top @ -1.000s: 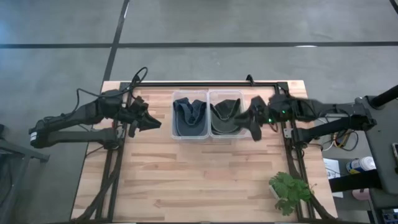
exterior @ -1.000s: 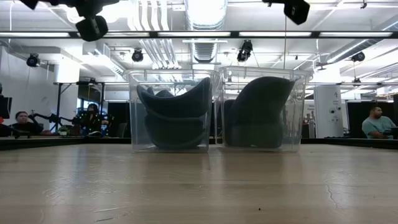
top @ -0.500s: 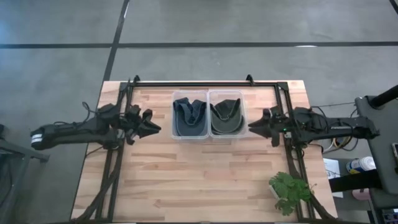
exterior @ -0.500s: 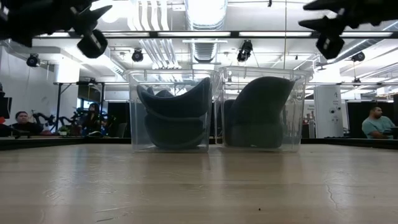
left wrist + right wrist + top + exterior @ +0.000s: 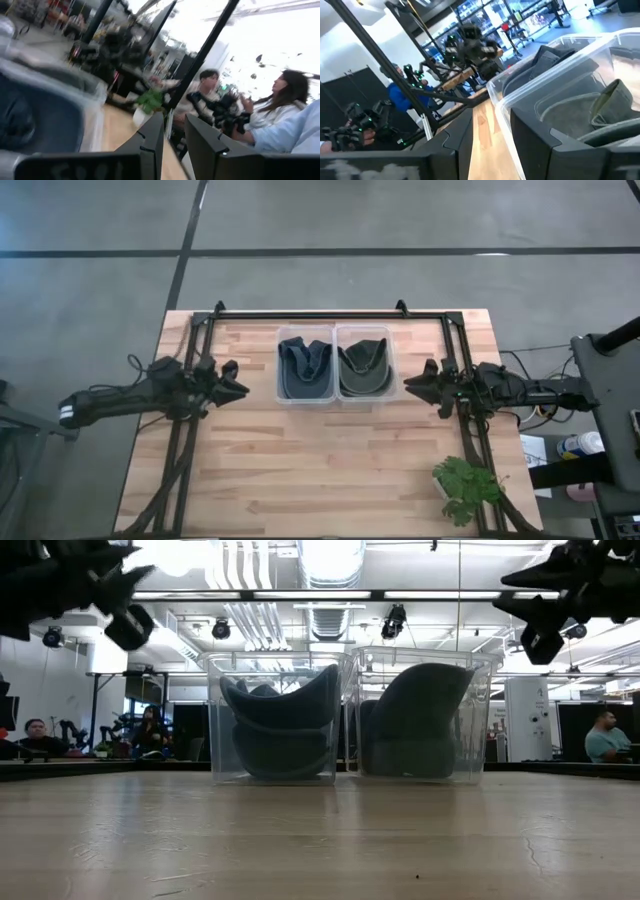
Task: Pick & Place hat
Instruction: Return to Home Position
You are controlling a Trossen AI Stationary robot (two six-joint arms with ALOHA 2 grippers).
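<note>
Both hats binned, arms backing off toward home

The left fingers (image 5: 150,145) are sitting a little apart with nothing between them, and the right fingers (image 5: 455,137) are doing the same. Both are released, I'd guess because there's nothing left to carry. The left gripper (image 5: 235,388) is hanging over the table's (image 5: 320,460) left side and the right gripper (image 5: 412,384) over its right, each pointing in at the bins but staying clear of them. The blue cap (image 5: 305,365) is lying in the left transparent bin (image 5: 279,372) and a grey cap (image 5: 365,368) in the right transparent bin (image 5: 392,372), the bins touching at the far middle. A second ago the right gripper was hugging its bin, and now it's sitting off to the right. The left arm is pulling outward too.
</note>
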